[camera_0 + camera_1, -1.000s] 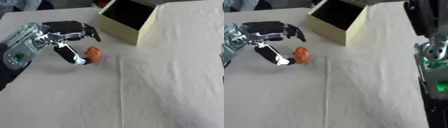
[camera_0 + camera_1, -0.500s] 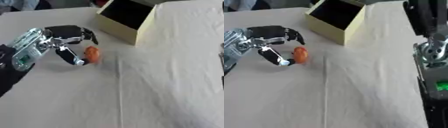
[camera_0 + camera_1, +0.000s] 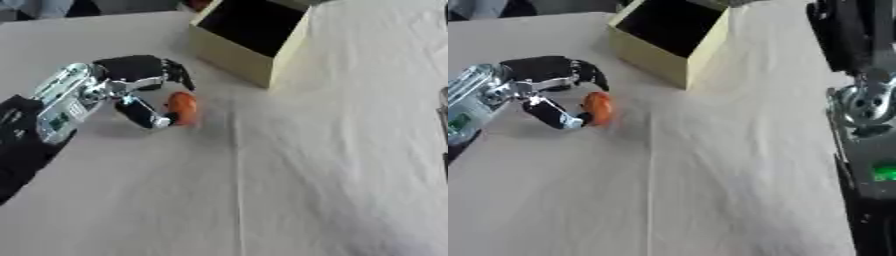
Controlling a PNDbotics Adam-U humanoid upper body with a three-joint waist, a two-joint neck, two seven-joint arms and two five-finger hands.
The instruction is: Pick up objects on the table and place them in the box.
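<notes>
Left hand curled round smooth orange oval

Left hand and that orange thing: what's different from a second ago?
The left hand has closed in on the orange object: its thumb and fingers now curl around it, where a second ago they stood a little apart from it. The object still rests on the table. The box has not moved.

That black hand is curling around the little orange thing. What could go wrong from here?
The orange object sits only between the left hand's thumb and fingertips, so it may squirt out and roll across the cloth. Carried, it might also clip the near wall of the box instead of clearing it.
</notes>
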